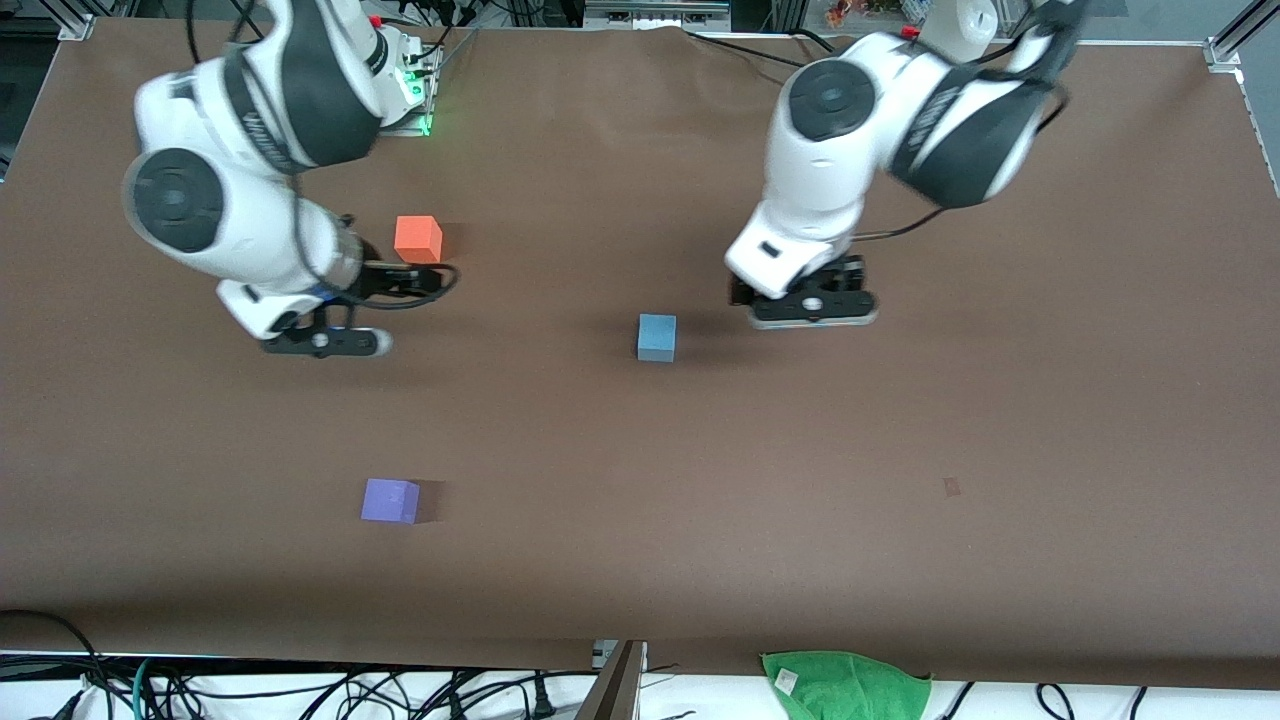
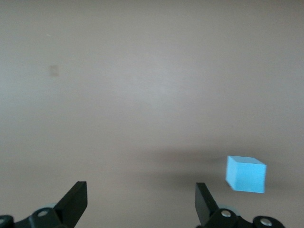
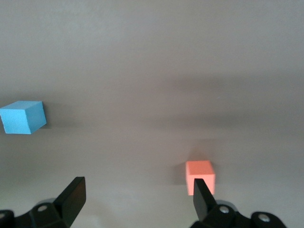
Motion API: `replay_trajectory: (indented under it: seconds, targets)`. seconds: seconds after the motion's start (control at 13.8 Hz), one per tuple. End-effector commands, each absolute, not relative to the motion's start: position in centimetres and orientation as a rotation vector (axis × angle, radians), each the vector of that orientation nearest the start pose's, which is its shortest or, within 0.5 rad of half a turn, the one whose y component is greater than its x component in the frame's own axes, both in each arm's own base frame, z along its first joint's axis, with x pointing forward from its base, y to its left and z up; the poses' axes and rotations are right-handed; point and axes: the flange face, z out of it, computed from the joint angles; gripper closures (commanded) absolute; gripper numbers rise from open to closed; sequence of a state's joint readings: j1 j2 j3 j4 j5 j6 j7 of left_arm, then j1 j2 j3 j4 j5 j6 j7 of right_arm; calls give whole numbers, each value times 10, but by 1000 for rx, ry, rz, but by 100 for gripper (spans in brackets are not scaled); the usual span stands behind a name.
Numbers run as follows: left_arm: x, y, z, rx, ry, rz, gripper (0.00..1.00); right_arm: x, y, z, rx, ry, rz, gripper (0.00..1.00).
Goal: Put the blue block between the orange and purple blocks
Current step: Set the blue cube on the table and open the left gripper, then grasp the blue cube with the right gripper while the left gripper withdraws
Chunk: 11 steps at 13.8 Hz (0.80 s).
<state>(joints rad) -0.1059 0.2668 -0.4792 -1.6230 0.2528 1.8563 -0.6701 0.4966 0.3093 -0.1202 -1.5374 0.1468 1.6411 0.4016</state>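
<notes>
Reaching for the blue block (image 1: 656,336) at mid-frame, we should centre the wide-open, empty right gripper squarely over it; the left gripper, also open and empty, moves away.

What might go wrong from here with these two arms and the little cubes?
The open left gripper hangs beside the blue block, not over it; a poorly centred descent by the right one might nudge it. The open right gripper hovers by the orange block and may bump it. The purple block sits apart, so placement could drift.

A robotics lab: two white arms (image 1: 250,150) stand at a brown-covered tabletop (image 1: 700,520) framed by aluminium rails (image 1: 1235,45), with loose cables (image 1: 300,690) along its near edge.
</notes>
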Motion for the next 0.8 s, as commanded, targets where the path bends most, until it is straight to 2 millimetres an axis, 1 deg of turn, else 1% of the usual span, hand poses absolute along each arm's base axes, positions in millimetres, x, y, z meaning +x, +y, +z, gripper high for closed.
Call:
replay_trajectory:
  seconds: [0.0, 0.07, 0.15, 0.22, 0.29, 0.36, 0.44, 0.58, 0.65, 0.73]
  targets:
    - [557, -248, 520, -3063, -59, -94, 0, 564, 325, 420, -3119, 122, 339, 0]
    - [559, -226, 540, -3091, -146, -118, 0, 555, 356, 404, -3116, 171, 321, 0]
    - [561, -199, 552, -3106, -196, -109, 0, 548, 384, 385, -3096, 229, 305, 0]
    - [561, -174, 561, -3108, -159, -78, 0, 545, 404, 364, -3080, 258, 281, 0]
    - [561, -150, 569, -3102, -89, -68, 0, 542, 422, 342, -3073, 249, 265, 0]
    - [560, -122, 572, -3093, -51, -51, 0, 536, 448, 322, -3056, 214, 233, 0]
    - [561, -94, 578, -3091, -68, -62, 0, 534, 471, 306, -3021, 233, 196, 0]
    - [563, -57, 577, -3085, -148, -52, 0, 529, 513, 276, -2976, 264, 101, 0]
    - [563, -49, 573, -3084, -165, -37, 0, 530, 524, 268, -2957, 277, 65, 0]
    - [561, -47, 566, -3081, -171, -13, 0, 531, 528, 262, -2949, 284, 49, 0]
